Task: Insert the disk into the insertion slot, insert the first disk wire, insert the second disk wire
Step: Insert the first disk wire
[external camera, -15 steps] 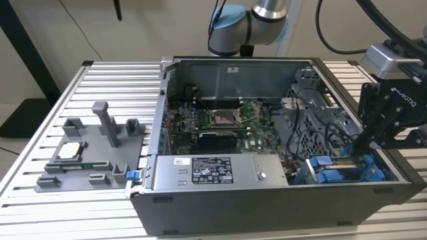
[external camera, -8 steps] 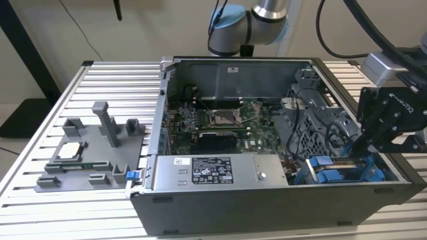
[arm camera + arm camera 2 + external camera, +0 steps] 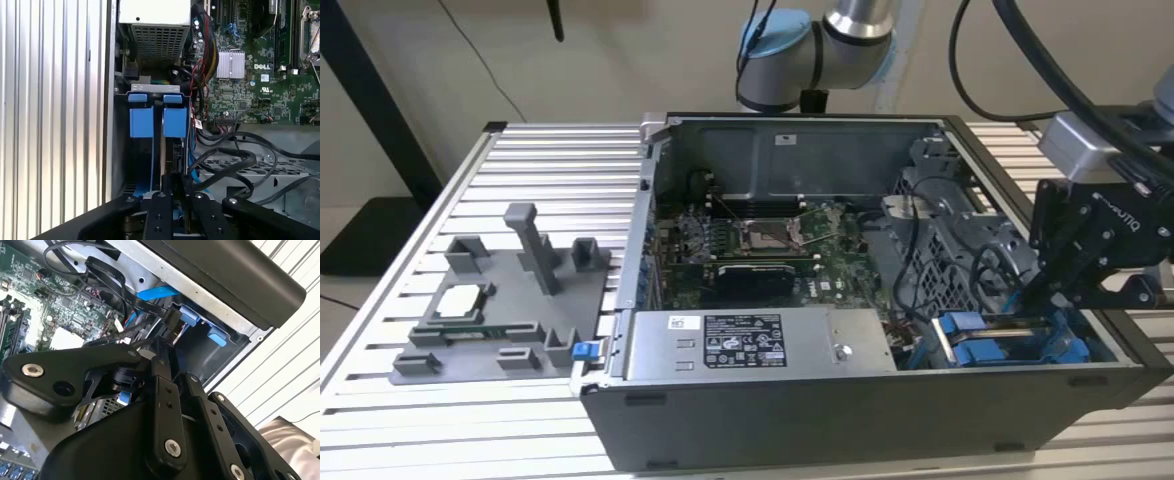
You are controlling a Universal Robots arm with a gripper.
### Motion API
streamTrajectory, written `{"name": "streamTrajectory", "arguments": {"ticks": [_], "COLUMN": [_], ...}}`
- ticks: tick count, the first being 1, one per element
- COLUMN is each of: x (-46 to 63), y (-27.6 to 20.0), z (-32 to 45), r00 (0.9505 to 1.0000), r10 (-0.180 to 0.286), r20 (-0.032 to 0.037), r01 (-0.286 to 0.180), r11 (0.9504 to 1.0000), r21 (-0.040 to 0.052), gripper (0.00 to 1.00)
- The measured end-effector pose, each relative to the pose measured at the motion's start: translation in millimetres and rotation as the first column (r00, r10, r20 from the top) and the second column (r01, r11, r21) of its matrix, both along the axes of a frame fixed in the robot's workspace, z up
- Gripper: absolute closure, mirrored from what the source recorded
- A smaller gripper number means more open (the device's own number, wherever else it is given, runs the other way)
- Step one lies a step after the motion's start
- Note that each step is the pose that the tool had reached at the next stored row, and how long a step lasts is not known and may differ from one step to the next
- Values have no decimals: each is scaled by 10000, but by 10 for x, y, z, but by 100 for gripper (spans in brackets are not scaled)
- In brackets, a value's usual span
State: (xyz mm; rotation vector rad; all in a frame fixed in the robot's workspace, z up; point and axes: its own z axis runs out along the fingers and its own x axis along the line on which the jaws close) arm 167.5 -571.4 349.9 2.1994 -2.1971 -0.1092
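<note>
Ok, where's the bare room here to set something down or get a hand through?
Free: the slatted table beyond the grey fixture, and the strip in front of it. Crowded: the case corner at the exterior view's right, where the gripper hangs among black cables and blue tabs.

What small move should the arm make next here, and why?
Probably ease the gripper slightly closer to the disk: it already sits in the insertion slot, and a black wire connector at the gripper's tip seems not yet seated.

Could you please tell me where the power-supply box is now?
The power-supply box sits inside the case's near wall, to the exterior view's left of the blue carriers.
</note>
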Motion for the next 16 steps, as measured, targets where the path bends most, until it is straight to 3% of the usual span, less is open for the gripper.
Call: {"name": "streamTrajectory", "arguments": {"ticks": [11, 16], "x": [59, 68], "y": [27, 29], "z": [-64, -87], "r00": [9999, 9998], "r10": [168, 173], "r20": [3, -23], "r01": [-168, -173], "r11": [9996, 9995], "r21": [229, 257], "gripper": [100, 100]}}
